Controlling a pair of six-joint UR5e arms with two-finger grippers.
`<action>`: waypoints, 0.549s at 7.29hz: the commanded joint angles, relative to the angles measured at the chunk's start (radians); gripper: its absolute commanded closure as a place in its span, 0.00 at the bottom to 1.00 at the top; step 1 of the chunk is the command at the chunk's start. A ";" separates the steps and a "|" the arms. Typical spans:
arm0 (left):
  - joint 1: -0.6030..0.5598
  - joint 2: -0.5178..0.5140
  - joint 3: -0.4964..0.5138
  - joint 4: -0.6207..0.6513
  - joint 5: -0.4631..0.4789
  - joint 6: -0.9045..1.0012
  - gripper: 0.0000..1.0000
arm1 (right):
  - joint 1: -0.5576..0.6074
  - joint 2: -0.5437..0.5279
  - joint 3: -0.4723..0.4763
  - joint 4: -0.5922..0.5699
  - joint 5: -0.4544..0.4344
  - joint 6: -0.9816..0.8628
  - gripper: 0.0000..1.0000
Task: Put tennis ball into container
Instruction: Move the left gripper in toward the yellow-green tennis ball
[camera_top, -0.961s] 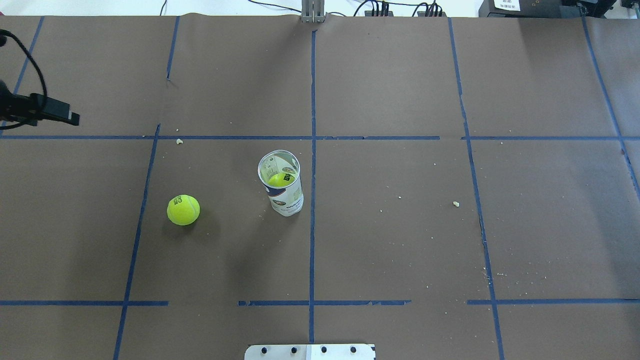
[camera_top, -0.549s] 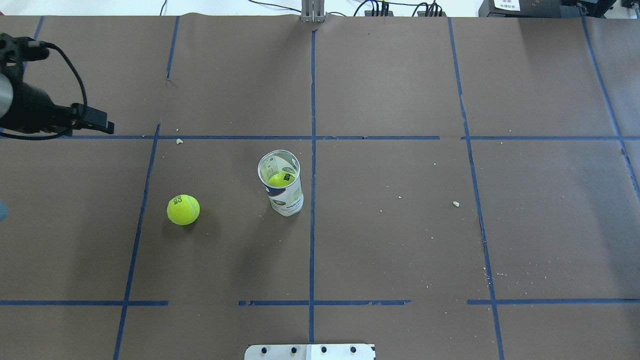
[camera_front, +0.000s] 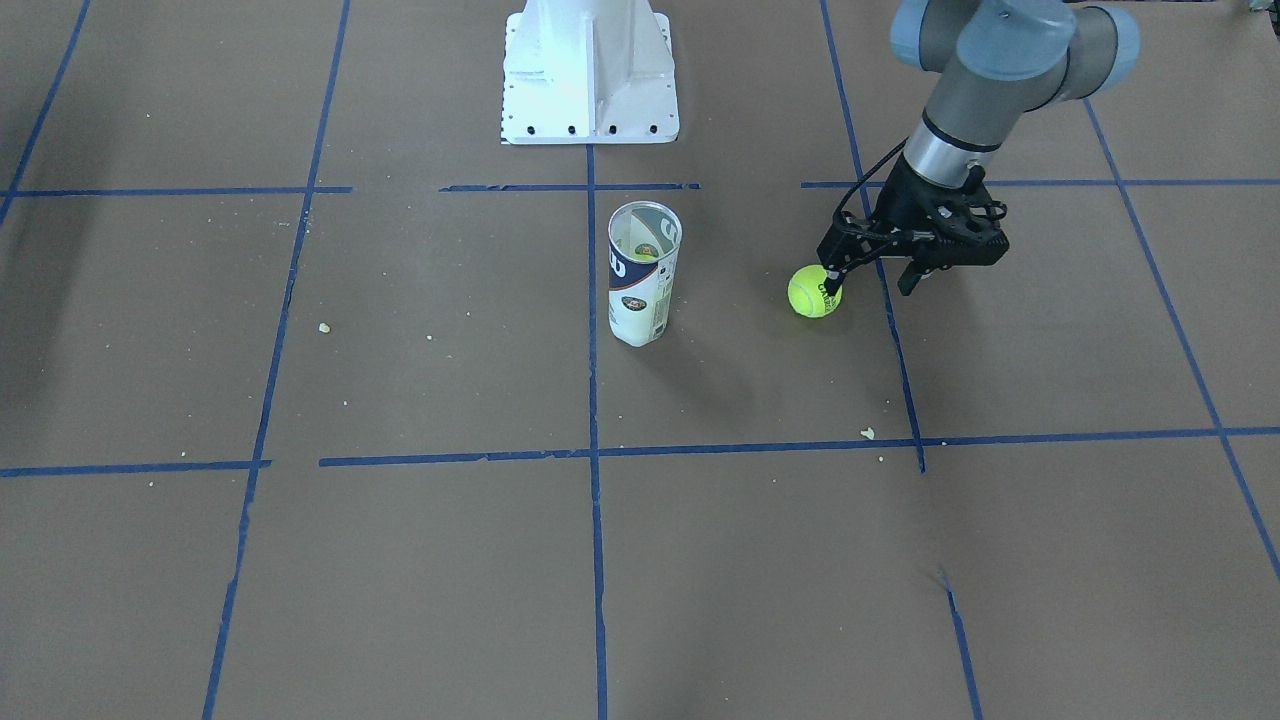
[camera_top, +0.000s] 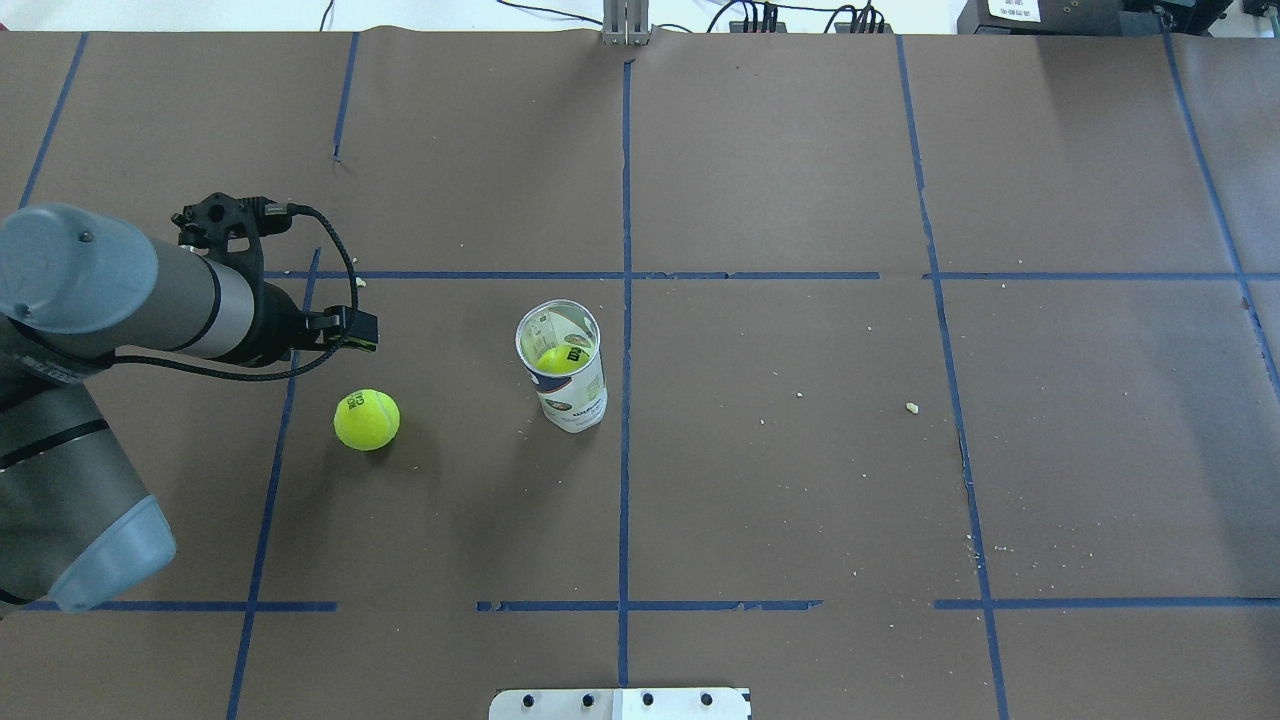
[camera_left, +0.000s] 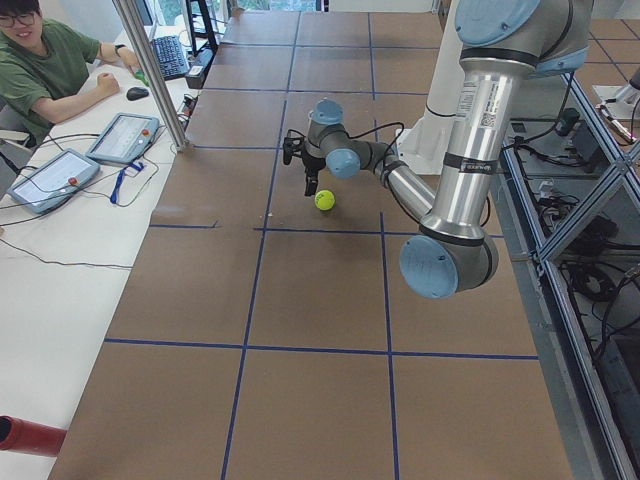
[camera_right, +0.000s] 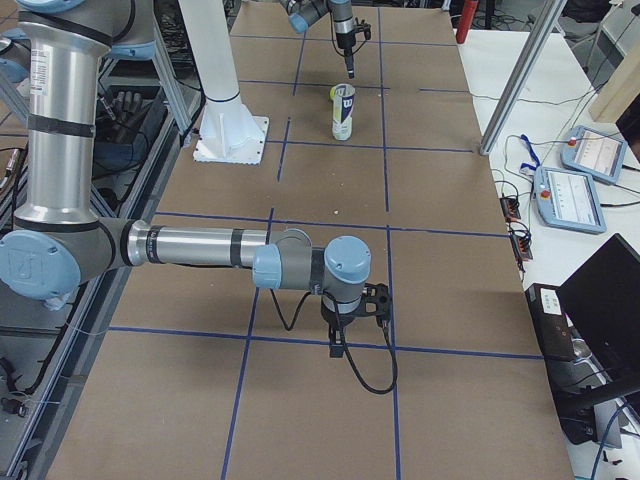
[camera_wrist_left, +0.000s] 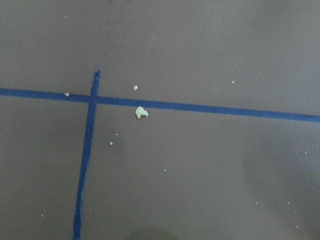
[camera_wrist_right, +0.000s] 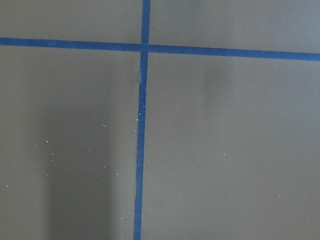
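Observation:
A loose yellow-green tennis ball (camera_top: 367, 419) (camera_front: 814, 292) (camera_left: 324, 200) lies on the brown paper, left of the container. The container (camera_top: 568, 385) (camera_front: 641, 290) (camera_right: 343, 110) stands upright and open-topped near the table's middle, with another tennis ball (camera_top: 560, 360) inside it. My left gripper (camera_front: 868, 285) (camera_top: 345, 332) hovers open and empty just beyond the loose ball, slightly to its outer side. The left wrist view shows only paper and tape. My right gripper (camera_right: 340, 338) hangs low at the table's far right end, and I cannot tell whether it is open or closed.
The white robot base (camera_front: 590, 70) (camera_top: 620, 703) stands at the table's near edge, in front of the container. Blue tape lines and small crumbs (camera_wrist_left: 141, 112) mark the paper. An operator (camera_left: 50, 70) sits beside tablets off the far side.
My left arm has swung in from the left edge toward the loose ball. Both balls and the container have not moved.

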 joint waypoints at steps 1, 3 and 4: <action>0.067 -0.003 0.020 0.002 0.047 -0.044 0.00 | 0.000 0.000 0.000 0.000 0.000 0.000 0.00; 0.094 0.000 0.039 0.004 0.066 -0.051 0.00 | 0.000 0.000 0.000 0.000 0.000 0.000 0.00; 0.108 -0.003 0.056 0.004 0.068 -0.062 0.00 | 0.000 0.000 0.000 0.000 0.000 0.000 0.00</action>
